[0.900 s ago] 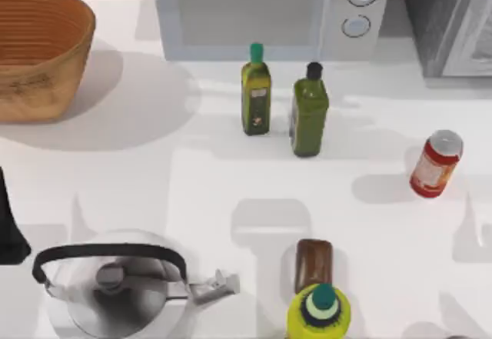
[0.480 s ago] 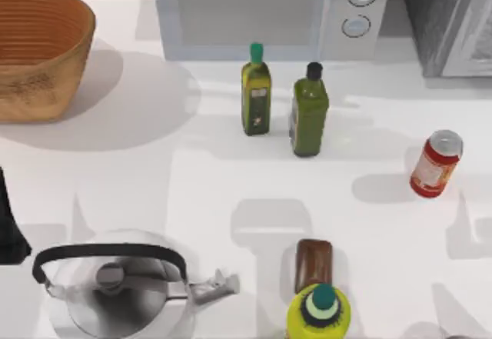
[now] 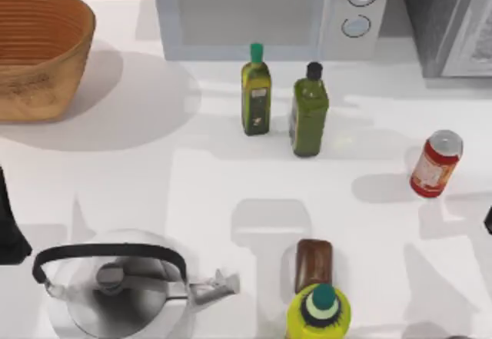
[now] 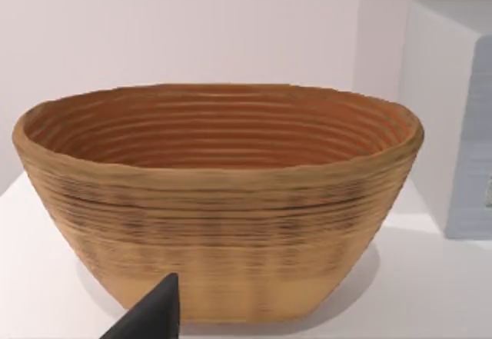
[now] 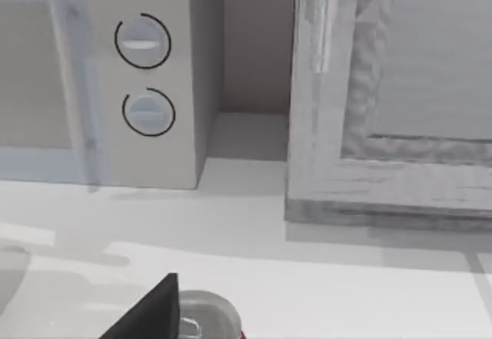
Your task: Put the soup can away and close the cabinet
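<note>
The soup can [image 3: 435, 164] stands upright on the desk's [image 3: 192, 177] right side, in front of the cabinet [image 3: 450, 20]. The right pincer [image 5: 154, 308] is still short of the can; whether it is spread cannot be told. A glancing approach could topple the can.

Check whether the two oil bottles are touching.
Apart. The top view shows bare white table between the teal-capped bottle and the black-capped bottle.
</note>
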Controlling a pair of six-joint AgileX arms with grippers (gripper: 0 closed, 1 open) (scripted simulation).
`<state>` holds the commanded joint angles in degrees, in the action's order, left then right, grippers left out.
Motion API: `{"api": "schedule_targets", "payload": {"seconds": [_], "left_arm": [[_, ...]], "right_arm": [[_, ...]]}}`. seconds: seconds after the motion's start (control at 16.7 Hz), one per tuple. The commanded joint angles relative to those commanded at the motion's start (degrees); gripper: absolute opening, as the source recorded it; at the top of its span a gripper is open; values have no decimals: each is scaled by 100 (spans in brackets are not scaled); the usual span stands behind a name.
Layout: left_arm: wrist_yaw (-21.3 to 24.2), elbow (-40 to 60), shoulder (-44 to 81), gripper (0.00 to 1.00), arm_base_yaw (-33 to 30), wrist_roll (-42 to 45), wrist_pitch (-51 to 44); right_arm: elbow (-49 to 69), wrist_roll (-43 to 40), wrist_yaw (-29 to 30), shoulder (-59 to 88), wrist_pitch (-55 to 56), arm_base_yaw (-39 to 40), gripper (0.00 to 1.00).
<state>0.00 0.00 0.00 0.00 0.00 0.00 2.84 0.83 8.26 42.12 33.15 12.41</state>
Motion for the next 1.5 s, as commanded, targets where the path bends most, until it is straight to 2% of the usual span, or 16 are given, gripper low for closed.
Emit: {"api": "schedule_targets", "payload": {"seconds": [0.48,0.84,1.2,1.5], "left_arm": [[0,0,0,100,0,0,0],[0,0,0,100,0,0,0],[0,0,0,100,0,0,0],[0,0,0,100,0,0,0]], "right_arm": [[366,244,1054,4159,3409,1017,100],[626,479,1812,6623,5491,1482,100],[732,651,2254,8063,6655,1742,100],[736,683,2314,8269,6807,1785,100]]}}
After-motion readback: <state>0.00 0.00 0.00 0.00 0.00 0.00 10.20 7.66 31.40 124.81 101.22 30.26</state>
